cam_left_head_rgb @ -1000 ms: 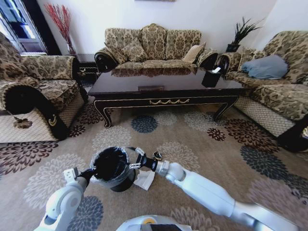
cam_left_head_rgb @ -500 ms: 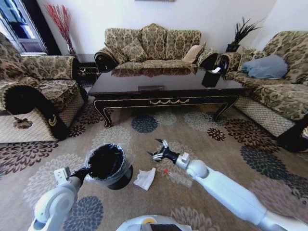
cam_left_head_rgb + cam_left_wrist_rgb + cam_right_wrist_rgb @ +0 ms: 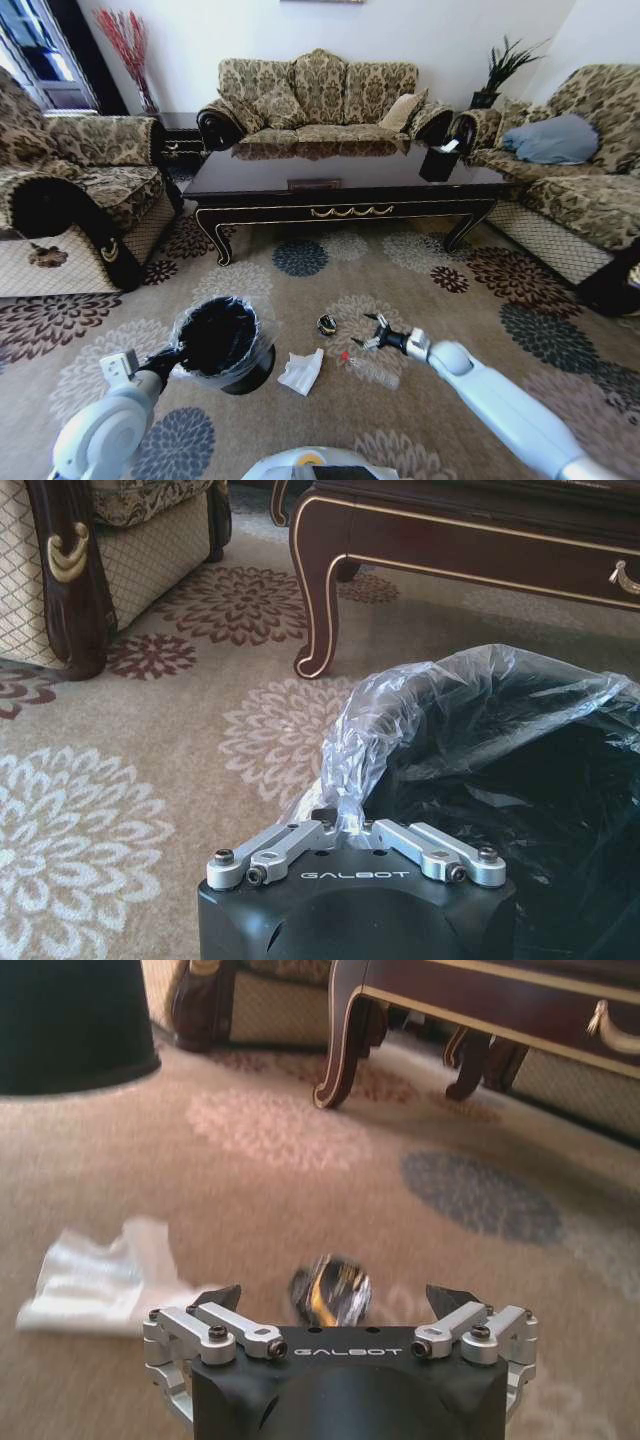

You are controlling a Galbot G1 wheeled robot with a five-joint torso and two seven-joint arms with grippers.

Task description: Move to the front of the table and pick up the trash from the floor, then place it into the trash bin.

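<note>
Dark and shiny, the small round object [image 3: 327, 324] lay on the patterned carpet [image 3: 480, 300], just left of the right gripper [image 3: 372, 334], whose fingers [image 3: 222, 1297] were spread wide. Nearby lay a crumpled white tissue [image 3: 300, 370] and a clear bottle [image 3: 370, 370]. The bin's plastic liner [image 3: 400, 710] was pinched by the left gripper [image 3: 345, 825].

White wall [image 3: 200, 30]; patterned sofa [image 3: 318, 95] centre, armchair [image 3: 70, 190] left; floral carpet [image 3: 330, 250]; potted plant [image 3: 497, 70] in corner.
</note>
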